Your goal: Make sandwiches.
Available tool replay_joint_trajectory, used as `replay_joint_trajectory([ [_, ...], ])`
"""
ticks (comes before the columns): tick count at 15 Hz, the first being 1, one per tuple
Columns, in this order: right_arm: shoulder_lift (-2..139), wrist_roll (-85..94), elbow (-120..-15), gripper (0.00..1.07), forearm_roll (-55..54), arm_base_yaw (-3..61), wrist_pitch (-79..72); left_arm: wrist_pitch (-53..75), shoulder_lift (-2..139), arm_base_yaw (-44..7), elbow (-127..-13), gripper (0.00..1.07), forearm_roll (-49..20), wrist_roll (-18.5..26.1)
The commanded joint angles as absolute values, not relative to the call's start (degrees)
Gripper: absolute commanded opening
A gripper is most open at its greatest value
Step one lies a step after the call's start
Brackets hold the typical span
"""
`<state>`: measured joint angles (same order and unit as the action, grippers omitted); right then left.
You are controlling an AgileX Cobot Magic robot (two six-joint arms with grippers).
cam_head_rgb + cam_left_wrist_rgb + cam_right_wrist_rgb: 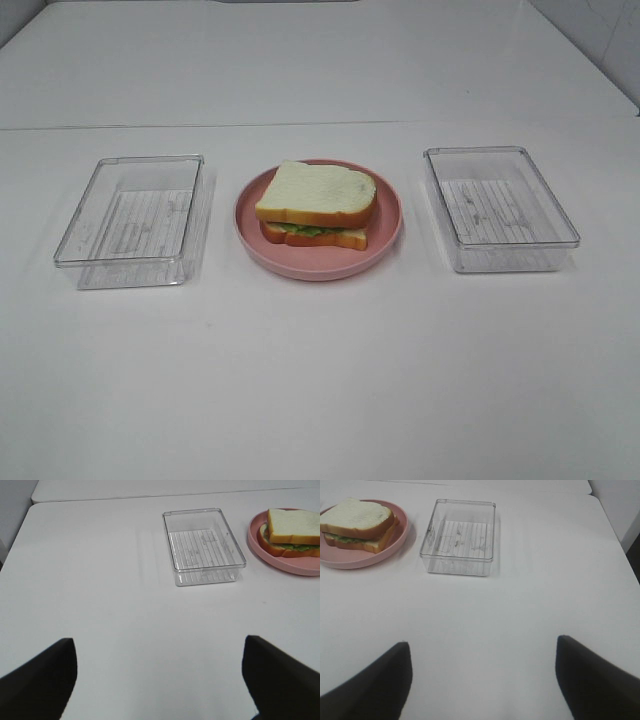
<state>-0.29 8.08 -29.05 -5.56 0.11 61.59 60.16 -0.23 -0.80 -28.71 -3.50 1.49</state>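
On the white tabletop (320,380), seen from the high camera, a clear plastic tray (132,220) lies at the left with only the ribbed pattern of its floor showing through it. Just beside it, in the middle, a round pink plate (385,228) carries the sandwich (317,203): a white bread slice with orange-brown crust on top, a strip of green lettuce showing under its front edge, and a second slice beneath. The top slice sits slightly askew on the lower one. Farther right, a second clear tray (500,208) lies apart from the plate. The left pincer (160,680) hangs over bare tabletop, well short of the left tray, its jaws spread wide and holding nothing. The right pincer (482,680) is likewise spread wide with nothing between its jaws, short of the right tray.
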Motion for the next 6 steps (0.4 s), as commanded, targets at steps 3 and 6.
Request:
replay_joint_trajectory([
  [3, -1.3, 8.8, -28.9, 0.76, -5.4, -0.3, 61.0, 59.9, -1.7, -1.2, -28.6, 0.85, -3.6, 1.4],
  [6, -1.3, 8.8, -28.9, 0.76, -5.4, -0.3, 61.0, 59.9, -1.7, -1.2, -28.6, 0.85, -3.6, 1.4],
])
